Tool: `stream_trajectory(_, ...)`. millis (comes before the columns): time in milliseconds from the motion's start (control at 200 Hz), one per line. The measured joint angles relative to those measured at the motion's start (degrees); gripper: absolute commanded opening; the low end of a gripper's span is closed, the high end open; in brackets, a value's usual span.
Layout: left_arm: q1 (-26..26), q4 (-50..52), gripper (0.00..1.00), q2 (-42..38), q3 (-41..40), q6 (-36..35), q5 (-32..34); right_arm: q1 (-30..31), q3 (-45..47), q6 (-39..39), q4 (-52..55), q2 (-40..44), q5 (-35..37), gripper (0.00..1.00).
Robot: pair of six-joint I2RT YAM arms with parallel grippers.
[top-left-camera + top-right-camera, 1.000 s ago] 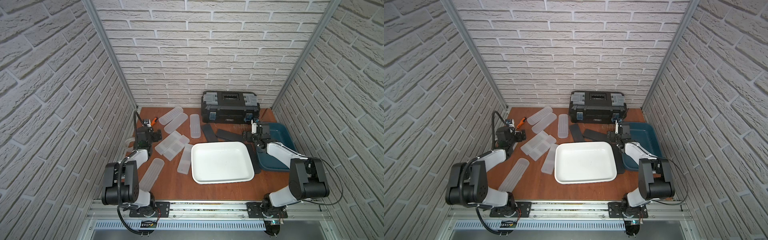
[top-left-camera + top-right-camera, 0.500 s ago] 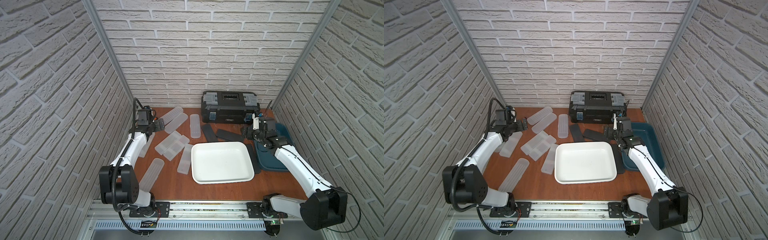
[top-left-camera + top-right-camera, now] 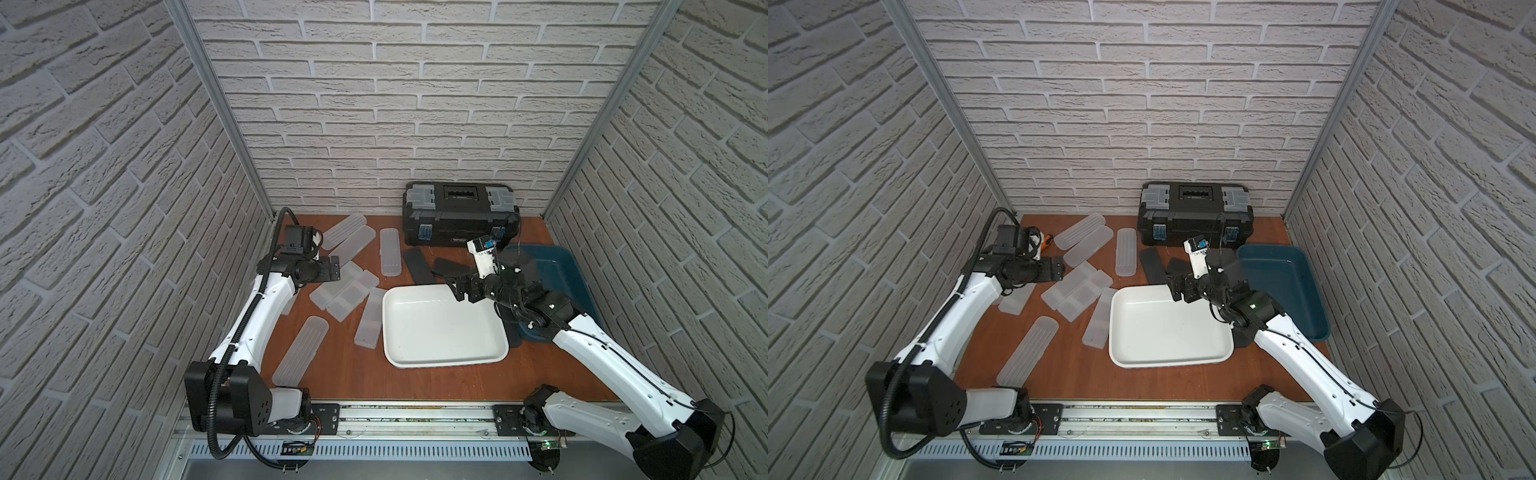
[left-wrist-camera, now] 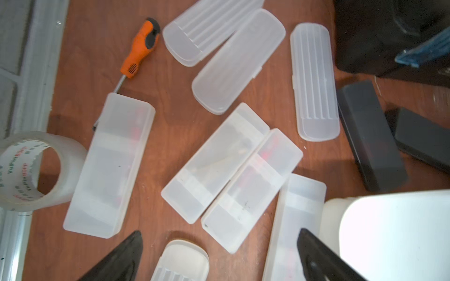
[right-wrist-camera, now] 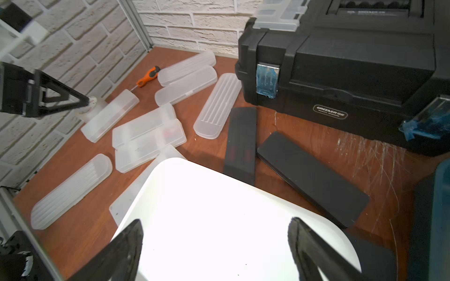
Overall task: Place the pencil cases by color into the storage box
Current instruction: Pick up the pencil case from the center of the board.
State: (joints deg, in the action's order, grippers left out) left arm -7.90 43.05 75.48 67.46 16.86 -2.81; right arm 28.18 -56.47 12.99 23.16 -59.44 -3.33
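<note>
With the left tool (image 3: 333, 268) and right tool (image 3: 458, 288) both open and empty, the frosted pencil cases (image 3: 345, 296) crowded edge to edge on the tabletop (image 3: 353, 374) beside the white tray (image 3: 446, 360) invite pinching 2 at once, and the flat black pencil cases (image 3: 415, 267) behind it may slip.

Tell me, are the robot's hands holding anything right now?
Nothing. The left gripper and the right gripper are both open and empty.

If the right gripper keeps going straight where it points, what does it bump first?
Probably the white tray: the open right gripper hangs over its corner, angled down at it. If it clears the rim, the frosted pencil cases come next.
</note>
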Motion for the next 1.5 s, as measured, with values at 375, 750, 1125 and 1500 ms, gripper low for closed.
stream_trajectory(375, -12.2, -0.5, 0.98, 0.8, -8.8, 5.9, 0.8, 2.4, 1.7, -2.5, -6.7, 1.7, -3.0, 0.93)
stream_trajectory(750, -21.3, -6.2, 0.97, 3.2, -17.6, 13.9, 5.1, 3.1, 3.8, -3.4, -12.4, 2.1, -3.3, 0.93)
stream_trajectory(1125, -25.7, -11.5, 0.96, 2.1, -23.5, 16.9, 6.9, 3.8, 4.4, -3.8, -15.4, 3.8, -3.5, 0.93)
stream_trajectory(1500, -28.5, -16.9, 0.97, -1.7, -28.4, 19.3, 6.8, 5.0, 5.4, -3.8, -17.0, 5.3, -3.8, 0.93)
